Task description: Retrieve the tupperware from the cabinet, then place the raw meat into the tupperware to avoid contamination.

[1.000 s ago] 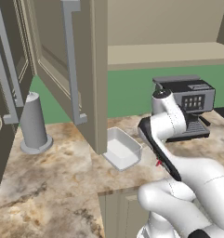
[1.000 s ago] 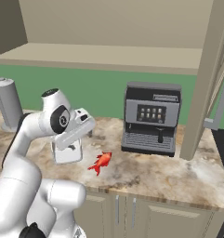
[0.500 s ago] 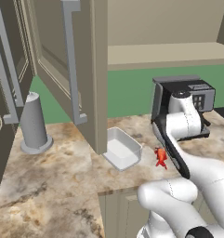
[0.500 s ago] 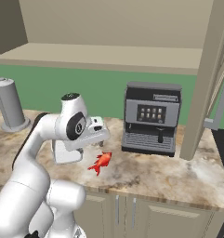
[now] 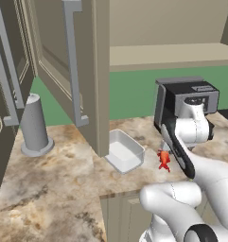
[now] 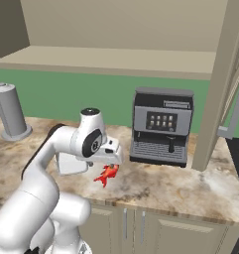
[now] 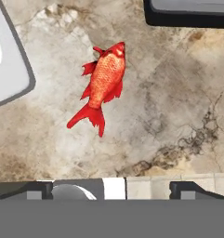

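Note:
The tupperware [image 5: 125,151] is a pale low box lying on the marble counter below the open cabinet [image 5: 80,71]; its corner shows at the left of the hand view [image 7: 6,65]. The raw meat [image 5: 163,159] is a small red fish-shaped piece just right of the box, also seen from the other side [image 6: 107,173] and straight below the hand [image 7: 104,81]. My gripper [image 6: 111,158] hovers above the meat, open and holding nothing, its dark fingertips [image 7: 192,189] wide apart. The cabinet shelf [image 6: 116,57] is bare.
A black coffee machine [image 6: 163,126] stands right behind the meat, its base at the top of the hand view [image 7: 187,14]. A grey cylinder on a round base [image 5: 35,125] stands at the left. The counter's front edge [image 5: 134,191] lies close to the meat.
The arm has swung right from above the tupperware to above the raw meat. The gripper stayed open; tupperware and meat have not moved.

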